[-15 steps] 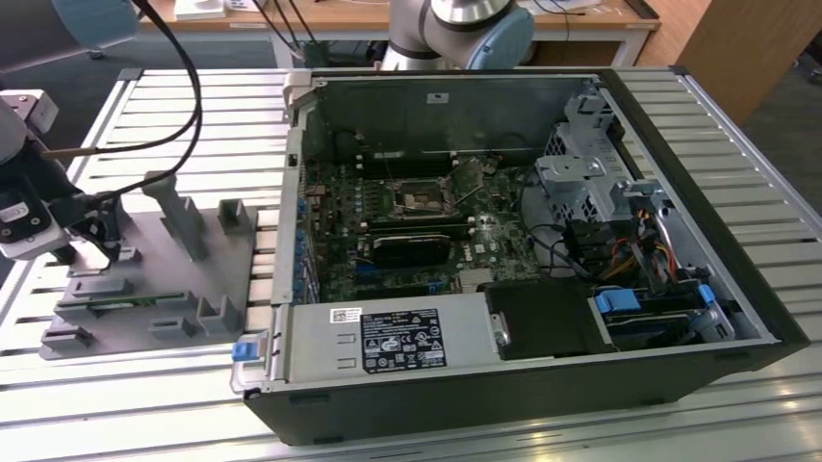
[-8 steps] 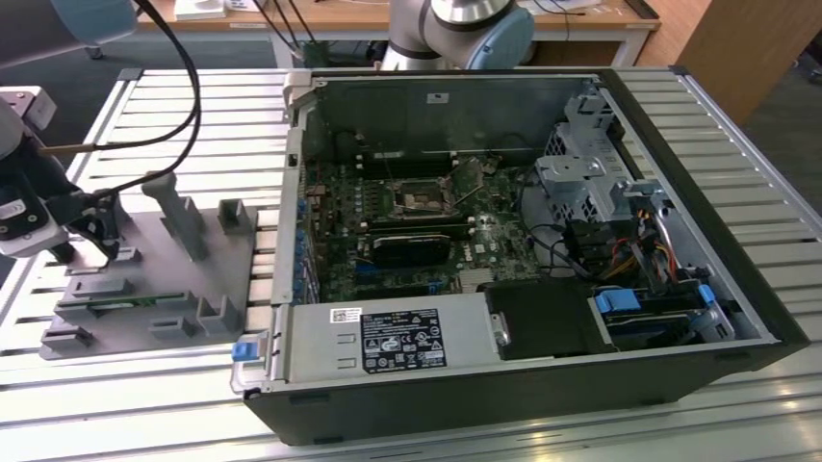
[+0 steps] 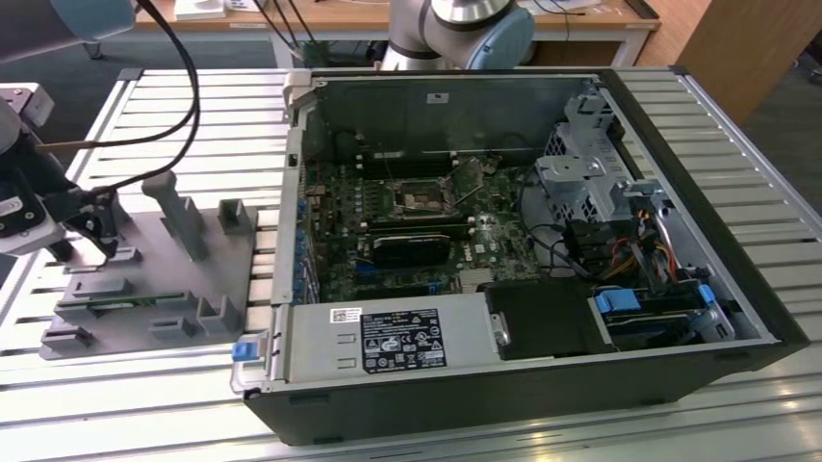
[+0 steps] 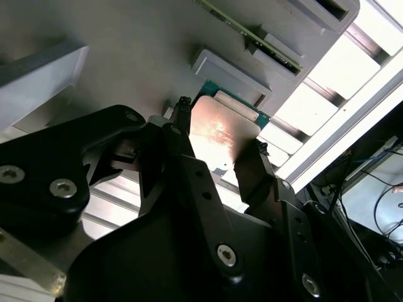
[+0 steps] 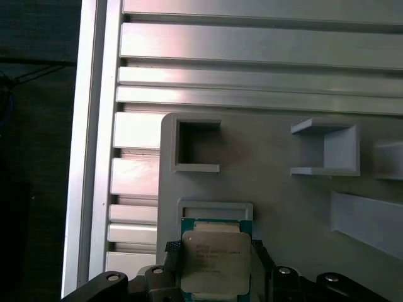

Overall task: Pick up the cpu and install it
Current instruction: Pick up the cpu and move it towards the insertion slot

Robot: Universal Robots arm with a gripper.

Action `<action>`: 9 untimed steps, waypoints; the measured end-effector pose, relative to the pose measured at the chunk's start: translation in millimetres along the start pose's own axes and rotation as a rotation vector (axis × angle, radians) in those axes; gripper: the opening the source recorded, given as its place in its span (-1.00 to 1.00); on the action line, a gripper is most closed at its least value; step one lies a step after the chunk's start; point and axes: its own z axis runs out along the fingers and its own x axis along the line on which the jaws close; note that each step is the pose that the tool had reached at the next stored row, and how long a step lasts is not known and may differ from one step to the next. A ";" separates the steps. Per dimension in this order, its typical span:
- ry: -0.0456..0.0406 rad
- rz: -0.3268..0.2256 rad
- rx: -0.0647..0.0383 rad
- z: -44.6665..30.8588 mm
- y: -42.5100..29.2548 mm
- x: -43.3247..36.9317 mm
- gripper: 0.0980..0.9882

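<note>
**One cpu held at its tray, one open computer alongside**

At the exterior view's left, the single gripper (image 3: 103, 241) is lowered onto the far part of one grey tray (image 3: 141, 276), which lies on a slatted metal table (image 3: 167, 115). In both wrist views the one cpu (image 5: 215, 261) (image 4: 221, 131) lies flat, silvery top up, beside a raised tray rim. The two black fingers (image 4: 252, 173) are clamped against its opposite edges. One green memory stick (image 3: 122, 306) sits in a slot on the near part of the tray. To the exterior view's right, just beside the tray, one computer case (image 3: 514, 390) lies open. Its one black-framed socket (image 3: 422, 199) is well apart from the cpu.
</note>
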 end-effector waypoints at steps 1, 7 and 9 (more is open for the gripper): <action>0.0000 0.000 0.000 -0.9 0.1 0.0 -0.03; -0.0001 0.000 0.000 -6.8 0.4 0.1 -0.03; -0.0001 0.000 0.000 -8.6 0.5 0.1 -0.03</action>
